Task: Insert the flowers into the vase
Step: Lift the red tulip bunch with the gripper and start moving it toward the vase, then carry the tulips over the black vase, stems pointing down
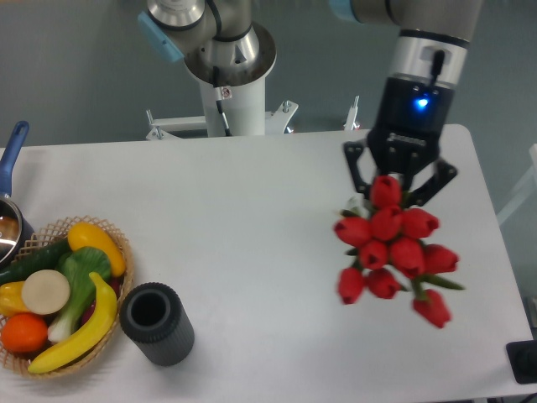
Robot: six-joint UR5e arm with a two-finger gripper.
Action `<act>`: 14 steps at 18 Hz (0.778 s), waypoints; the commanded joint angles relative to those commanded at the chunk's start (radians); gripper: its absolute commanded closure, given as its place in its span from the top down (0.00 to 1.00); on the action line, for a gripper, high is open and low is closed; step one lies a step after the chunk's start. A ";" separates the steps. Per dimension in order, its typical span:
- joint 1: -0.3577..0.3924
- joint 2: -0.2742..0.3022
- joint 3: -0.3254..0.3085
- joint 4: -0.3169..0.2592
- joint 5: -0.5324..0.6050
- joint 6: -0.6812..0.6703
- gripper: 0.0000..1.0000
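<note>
The tool (399, 186) hangs over the right side of the tabletop (252, 218), and its two fingers are closed on the stems behind the top of the flowers (390, 248). The fingers already press on the bunch, though the red buds hide the place where the fingers meet the stems. The flowers look slightly blurred, and they are lifted above the tabletop.

The vase (157, 323) stands upright near the front left of the tabletop, well apart from the flowers, with its round mouth open to the top. It is just beside the wicker basket (113, 252) of fruit and vegetables, and a pot with a blue handle (10, 159) is at the far left edge.

Several things could go wrong from here. If the hold is weak, the bunch may slip or tilt on the way. The mouth of the vase is narrow, so stems that come at an angle may hit the rim and tip the vase. The basket is very close, so a wide approach could push it.
</note>
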 joint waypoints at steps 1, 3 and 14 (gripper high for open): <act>-0.020 -0.009 0.006 0.018 0.000 0.000 0.00; -0.040 -0.034 0.009 0.095 -0.020 0.002 0.00; -0.169 -0.176 0.083 0.230 -0.360 0.026 0.00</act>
